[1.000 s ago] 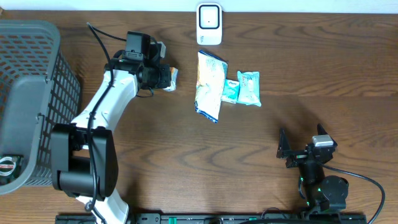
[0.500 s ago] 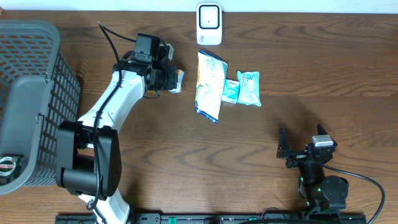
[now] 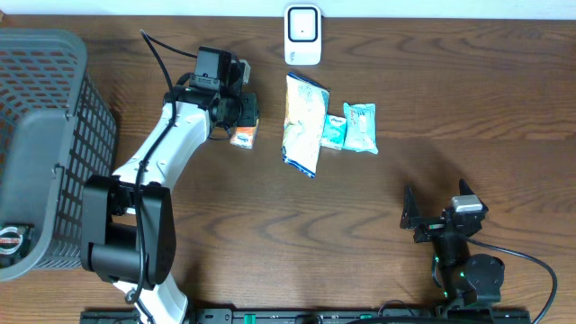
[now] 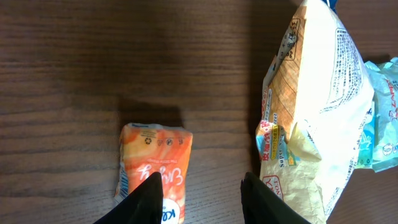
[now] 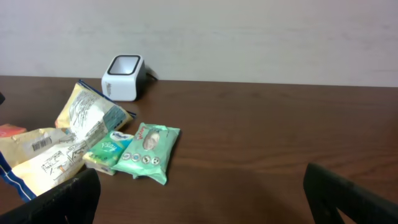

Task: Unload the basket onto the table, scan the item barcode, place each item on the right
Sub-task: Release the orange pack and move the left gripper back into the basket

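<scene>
Overhead and wrist views at the moment of release. Half a second earlier the left gripper (image 4: 199, 186) carried the orange packet (image 4: 154, 165) clamped at its tip; now its jaws stand apart with bare wood between them, and the packet lies on the table (image 3: 405, 90) just below the gripper, at the left fingertip (image 4: 149, 193) and left of the snack bag (image 4: 317, 106). The packet is therefore no longer held, sits well apart from the scanner (image 3: 302, 34), and shows no face to its window; whether it was set aside after a read or slipped free cannot be told, and any further scan would probably need a fresh pick. The right gripper (image 5: 202, 196) rests wide open and empty near the table's front edge. Materials: the orange packet is a small, soft, rectangular film pouch with crimped ends and a printed top face on which no barcode is evident. The snack bag is a long, crinkled, glossy pillow pack, pale yellow with dense print. Beside it lie 2 teal tissue packs (image 3: 361, 128), flat and pliable. The scanner is a rigid white box with rounded corners. The basket (image 3: 45, 135) at the far left is grey, stiff lattice. The table is dark, matt wood grain.
</scene>
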